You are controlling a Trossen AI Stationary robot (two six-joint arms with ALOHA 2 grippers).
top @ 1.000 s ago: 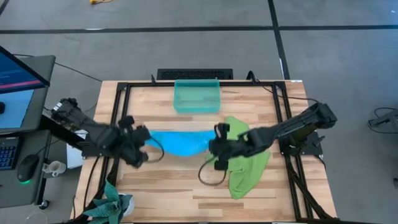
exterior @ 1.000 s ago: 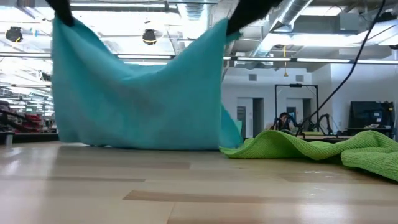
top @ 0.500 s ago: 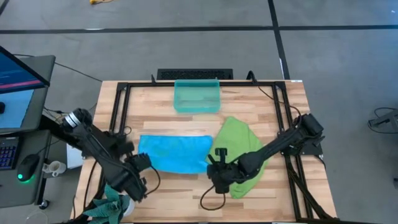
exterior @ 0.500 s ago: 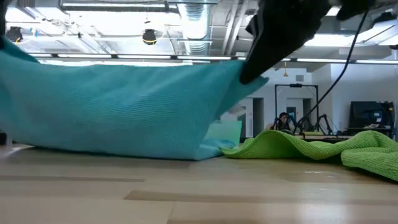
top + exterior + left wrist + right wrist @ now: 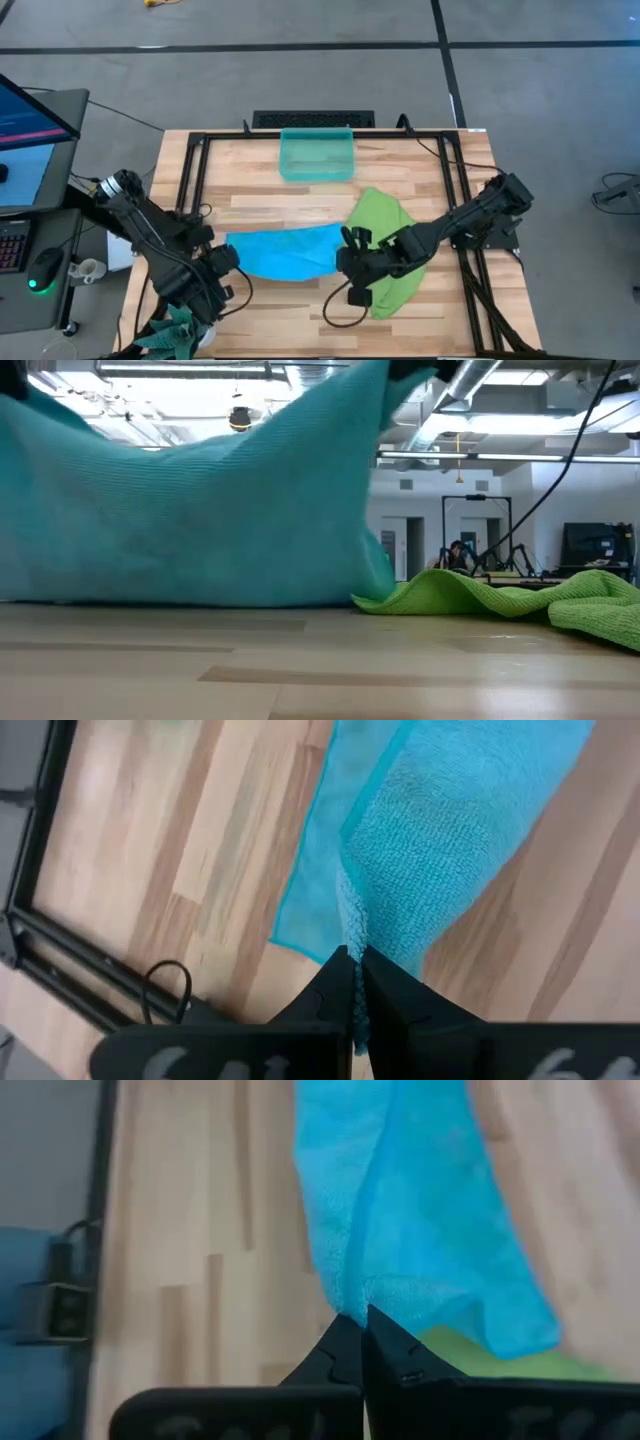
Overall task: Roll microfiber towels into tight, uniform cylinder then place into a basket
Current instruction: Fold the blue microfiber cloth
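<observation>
- At the far left of the overhead frame I see a monitor [image 5: 30, 115], with a mouse [image 5: 44, 268] below it beside the table [image 5: 300, 315].
- My left gripper [image 5: 222, 262] sits in the lower left of the overhead frame, jaws clenched on the left corner of the blue towel [image 5: 285, 250]. Its wrist camera shows the two fingers [image 5: 335, 985] pinched together on a gathered fold of that cloth [image 5: 440, 830].
- The blue towel hangs between both grippers across the middle of the overhead frame, sagging in the centre. From table level it fills the left half of the frame [image 5: 200, 510], its lower edge down at the wood.
- The basket [image 5: 317, 154] stands at the upper centre of the overhead frame, near the table's far edge, well apart from both towels.
- My right gripper [image 5: 350, 262] is just right of centre, jaws clenched on the blue towel's right corner; its wrist camera shows the fingers [image 5: 345, 1342] shut on the cloth [image 5: 420, 1210].
- The green towel [image 5: 385, 225] lies rumpled on the table right of centre, under the right arm; at table level it sits low at the right [image 5: 520, 600], just beside the blue one.
</observation>
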